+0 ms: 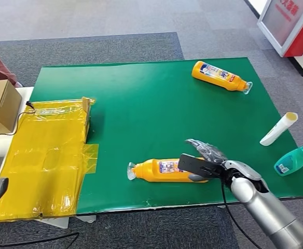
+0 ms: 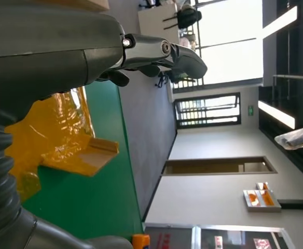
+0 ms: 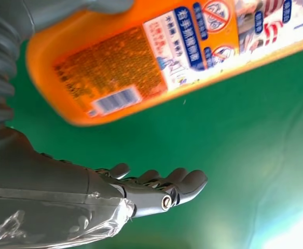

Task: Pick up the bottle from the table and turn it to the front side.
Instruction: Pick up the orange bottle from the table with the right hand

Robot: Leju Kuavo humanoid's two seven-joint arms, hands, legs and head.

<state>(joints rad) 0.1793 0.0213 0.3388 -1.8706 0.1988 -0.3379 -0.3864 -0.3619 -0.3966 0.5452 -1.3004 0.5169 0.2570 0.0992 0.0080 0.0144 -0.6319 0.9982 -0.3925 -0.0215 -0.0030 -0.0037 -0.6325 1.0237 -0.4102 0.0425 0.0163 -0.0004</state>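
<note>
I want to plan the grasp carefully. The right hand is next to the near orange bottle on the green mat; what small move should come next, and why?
Probably close the right hand around the lying orange plastic bottle. The right wrist view shows the spread fingers apart from the bottle's body, with green mat between them, so it is not yet gripped.

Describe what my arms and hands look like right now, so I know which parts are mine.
The right arm is a silver metal tube with a thin black cable alongside. The right hand has dark fingers, partly wrapped in clear shiny film. The left hand shows a grey ribbed cover and dark, glossy fingers with small silver pivot pins.
</note>
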